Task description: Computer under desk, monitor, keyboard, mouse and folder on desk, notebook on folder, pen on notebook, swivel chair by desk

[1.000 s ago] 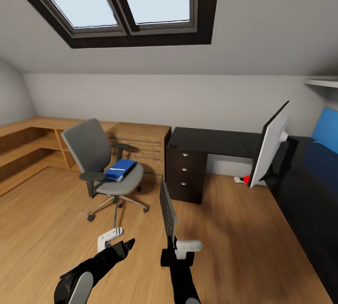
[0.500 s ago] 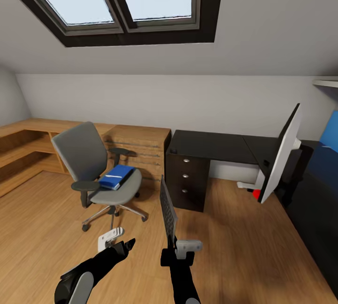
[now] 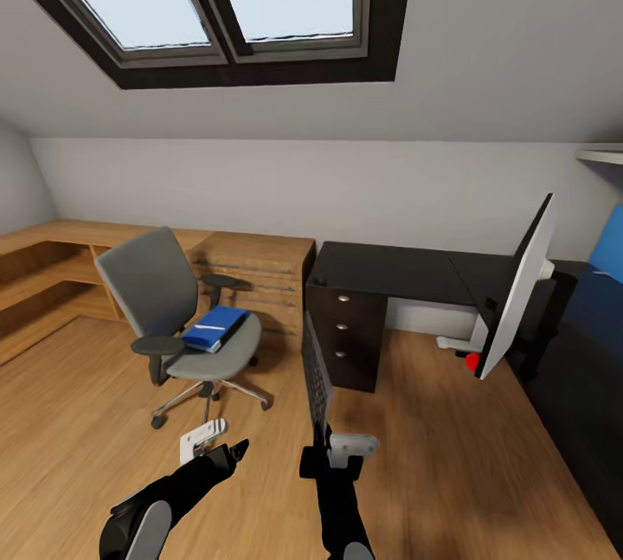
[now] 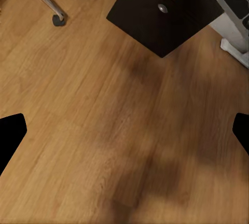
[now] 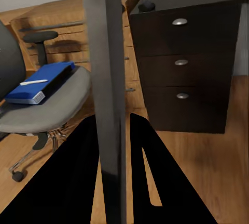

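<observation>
Wood flooring (image 3: 78, 421) carries one long black desk (image 3: 389, 266), one grey swivel chair (image 3: 164, 300) and one tilted white-backed monitor (image 3: 519, 283). One blue folder (image 3: 215, 328) lies on the seat. Right tool (image 3: 333, 447) clamps one dark keyboard (image 3: 315, 374) upright; left tool (image 3: 216, 447) gapes apart.

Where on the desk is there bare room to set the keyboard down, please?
The desk top is bare from the mouse at the drawer end to the monitor; that stretch looks the best spot. The corner by the monitor is tighter. The right gripper holds the keyboard upright. The chair seat carries the folder.
</observation>
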`<state>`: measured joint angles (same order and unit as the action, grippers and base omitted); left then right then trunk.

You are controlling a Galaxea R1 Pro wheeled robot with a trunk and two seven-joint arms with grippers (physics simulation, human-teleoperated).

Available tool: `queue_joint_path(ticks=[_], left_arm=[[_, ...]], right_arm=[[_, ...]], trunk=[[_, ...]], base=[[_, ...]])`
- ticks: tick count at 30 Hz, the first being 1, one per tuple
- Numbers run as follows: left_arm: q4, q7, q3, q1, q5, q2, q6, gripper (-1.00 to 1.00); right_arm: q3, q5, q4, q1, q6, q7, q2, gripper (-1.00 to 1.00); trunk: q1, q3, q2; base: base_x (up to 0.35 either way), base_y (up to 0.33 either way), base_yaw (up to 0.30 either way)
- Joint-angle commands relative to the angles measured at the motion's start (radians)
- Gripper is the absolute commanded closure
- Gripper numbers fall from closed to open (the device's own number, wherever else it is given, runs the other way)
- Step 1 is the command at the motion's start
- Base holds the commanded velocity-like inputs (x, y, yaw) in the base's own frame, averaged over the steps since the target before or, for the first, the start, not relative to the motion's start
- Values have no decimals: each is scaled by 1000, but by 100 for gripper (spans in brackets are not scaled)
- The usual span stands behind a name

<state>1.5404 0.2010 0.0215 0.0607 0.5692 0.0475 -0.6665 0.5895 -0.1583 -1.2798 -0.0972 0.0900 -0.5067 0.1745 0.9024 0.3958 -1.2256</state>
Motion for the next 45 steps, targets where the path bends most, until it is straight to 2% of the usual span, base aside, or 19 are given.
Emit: queue_joint_path(ticks=[1, 4, 8, 10, 13, 16, 17, 18, 22, 24, 28, 30, 33, 37, 38, 40, 42, 45], left_arm=[[1, 9, 1, 1, 10, 0, -3, -100], [1, 9, 3, 1, 9, 1, -4, -100], [1, 9, 4, 1, 8, 2, -4, -100], [1, 9, 4, 1, 9, 2, -4, -100], [-7, 11, 4, 1, 10, 2, -4, -100], [-47, 12, 6, 1, 10, 4, -2, -100], [-56, 12, 6, 1, 10, 6, -2, -100], [-65, 12, 7, 1, 9, 12, -1, -100], [-74, 13, 7, 1, 9, 27, -1, -100], [-76, 12, 8, 1, 8, 29, -1, -100], [-77, 13, 8, 1, 8, 30, -1, -100], [-77, 13, 7, 1, 8, 31, -1, -100], [-77, 14, 7, 1, 8, 31, -1, -100], [-77, 14, 6, 1, 8, 31, -1, -100], [-77, 14, 6, 1, 8, 31, -1, -100], [-77, 14, 6, 1, 8, 31, -1, -100], [-77, 14, 6, 1, 8, 31, -1, -100], [-77, 13, 5, 1, 8, 30, -1, -100]], right_arm=[[1, -14, -4, -1, 23, -5, 0, 100], [-2, -21, -33, -1, 60, -10, 0, 100], [-34, -26, -78, -1, 130, -10, 0, 100], [-42, -28, -117, -1, 220, -11, 0, 100], [-64, -41, -146, -1, 302, -12, 0, 100], [-107, -121, -148, -1, 316, -11, 0, 100], [-116, -158, -150, -1, 318, -11, 0, 100], [-123, -217, -152, -1, 320, -11, 0, 100], [-129, -351, -163, -1, 320, -9, 0, 100], [-129, -382, -174, -1, 320, -9, 0, 100], [-132, -405, -183, -1, 318, -11, -1, 100], [-151, -413, -186, -1, 319, -14, -15, 100], [-166, -433, -187, -1, 316, -13, -17, 100], [-169, -532, -188, -1, 316, -14, -19, 100], [-172, -624, -189, -1, 315, -12, -21, 100], [-176, -699, -197, -1, 316, -9, -21, 100], [-175, -738, -209, -1, 319, -7, -19, 100], [-172, -757, -216, -1, 321, -2, -14, 100]], trunk=[[-4, -2, 7], [-15, -11, 28], [-31, -24, 56], [-38, -30, 70], [-50, -40, 91], [-61, -49, 112], [-65, -52, 119], [-69, -55, 126], [-84, -68, 154], [-92, -74, 168], [-107, -87, 196], [-115, -93, 210], [-127, -102, 231], [-142, -115, 259], [-146, -118, 266], [-153, -124, 280], [-161, -131, 294], [-161, -131, 294]], base=[[0, 0, 0], [0, 0, 0], [0, 0, 0], [0, 0, 0], [0, 0, 0], [0, 0, 0], [0, 0, 0], [0, 0, 0], [0, 0, 0], [0, 0, 0], [0, 0, 0], [0, 0, 0], [0, 0, 0], [0, 0, 0], [0, 0, 0], [0, 0, 0], [0, 0, 0], [0, 0, 0]])
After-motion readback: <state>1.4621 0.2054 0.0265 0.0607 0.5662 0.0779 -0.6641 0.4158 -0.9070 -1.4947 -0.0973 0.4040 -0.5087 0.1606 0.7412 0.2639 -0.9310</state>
